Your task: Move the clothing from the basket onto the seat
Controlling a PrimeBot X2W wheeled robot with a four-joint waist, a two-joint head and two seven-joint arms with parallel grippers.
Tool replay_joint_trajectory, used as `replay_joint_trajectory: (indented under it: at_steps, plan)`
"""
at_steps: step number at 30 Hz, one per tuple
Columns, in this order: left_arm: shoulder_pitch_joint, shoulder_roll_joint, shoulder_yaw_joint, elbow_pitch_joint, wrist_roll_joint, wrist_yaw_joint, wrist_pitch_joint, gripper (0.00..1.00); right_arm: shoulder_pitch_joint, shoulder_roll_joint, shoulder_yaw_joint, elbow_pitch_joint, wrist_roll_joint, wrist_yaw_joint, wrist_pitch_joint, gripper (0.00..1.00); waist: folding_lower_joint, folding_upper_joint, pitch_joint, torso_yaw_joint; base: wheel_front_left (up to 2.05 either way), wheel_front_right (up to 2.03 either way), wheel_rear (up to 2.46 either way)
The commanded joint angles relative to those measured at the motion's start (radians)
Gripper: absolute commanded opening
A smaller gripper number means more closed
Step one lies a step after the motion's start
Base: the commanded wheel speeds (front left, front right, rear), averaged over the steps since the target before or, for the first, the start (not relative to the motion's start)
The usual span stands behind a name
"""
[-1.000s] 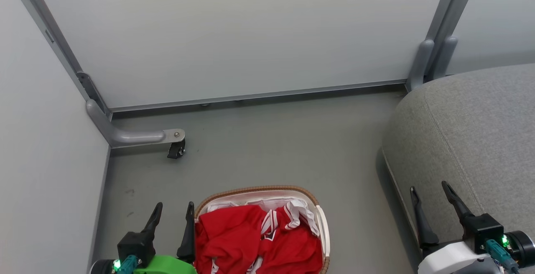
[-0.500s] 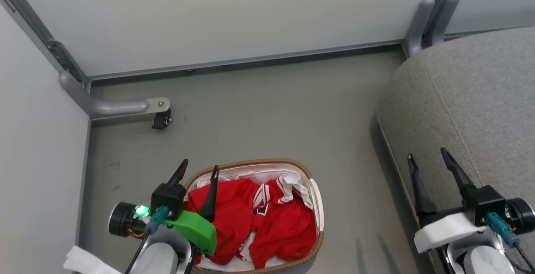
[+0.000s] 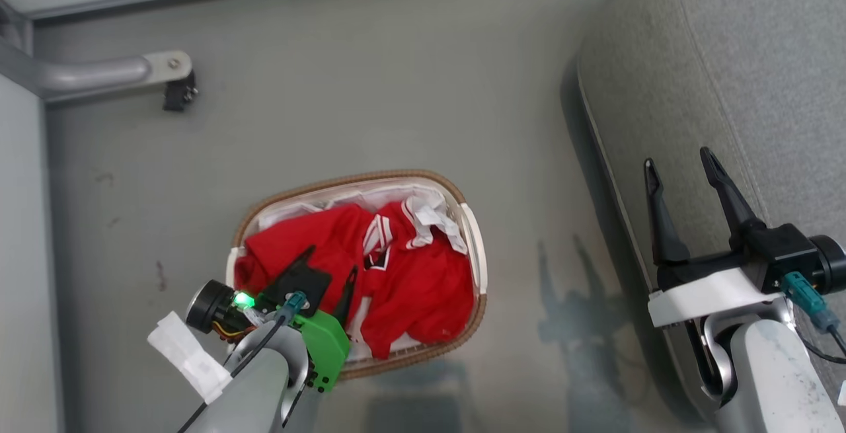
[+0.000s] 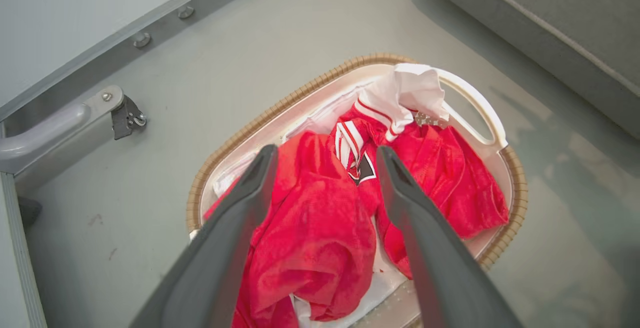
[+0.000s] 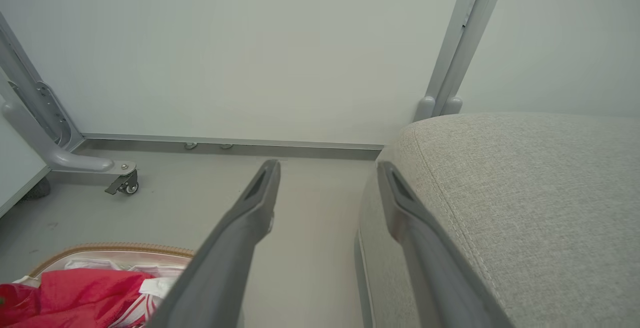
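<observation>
Where the head view begins at the far left, a grey metal leg (image 3: 99,75) ends in a small black caster (image 3: 177,94) on the grey floor (image 3: 370,69). Below and to its right, the left end effector (image 3: 330,261) reaches over the near left part of the basket (image 3: 357,176). Its two dark fingers are spread wide with nothing pinched between them, so it is released and holds nothing. In the left wrist view those fingers (image 4: 242,203) frame the red heap from above, and whether their tips brush the fabric cannot be told.

The basket stands on the floor, an oval white tub with a brown woven rim and a white handle on its right side. The clothing (image 3: 410,274) lies crumpled inside it, bright red with white striped trim. A white panel is bunched toward the far right rim, and a small black-and-white mark (image 4: 367,170) sits near the middle. A white liner (image 3: 291,211) peeks out along the far edge.

A bare strip of floor separates the basket from the seat (image 3: 740,56). Further right, the right end effector (image 3: 677,158) hovers at the seat's left edge, fingers likewise parted wide and empty. In the right wrist view one finger lies over the floor and the other over the cushion's rounded edge. The seat, a big grey woven cushion with a stitched seam, takes up the right side
</observation>
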Motion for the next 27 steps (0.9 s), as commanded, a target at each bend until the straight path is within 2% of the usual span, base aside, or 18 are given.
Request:
replay_joint_trajectory:
  at_steps: [1, 11, 19, 27]
  plan:
    - [-0.033, 0.007, -0.014, 0.023, 0.014, -0.002, 0.0, 1.0, -0.022, -0.003, 0.002, -0.004, 0.013, -0.001, -0.005, 1.0, -0.0001, 0.0, 0.131, -0.076, 0.0, 0.0, 0.0]
    - [-0.138, 0.033, -0.1, 0.226, 0.032, 0.0, 0.004, 1.0, -0.082, -0.002, 0.021, -0.008, 0.069, -0.001, -0.005, 1.0, -0.0001, 0.0, 0.257, -0.138, 0.0, 0.0, 0.0]
    - [-0.191, 0.058, -0.142, 0.324, 0.067, 0.027, 0.024, 1.0, -0.108, -0.003, 0.043, -0.005, 0.105, -0.001, -0.005, 1.0, -0.0001, 0.0, 0.329, -0.17, 0.0, 0.0, 0.0]
    - [-0.228, 0.086, -0.177, 0.357, 0.098, 0.113, 0.069, 1.0, -0.133, -0.002, 0.05, -0.001, 0.123, -0.001, -0.005, 1.0, -0.0001, 0.0, 0.363, -0.181, 0.0, 0.0, 0.0]
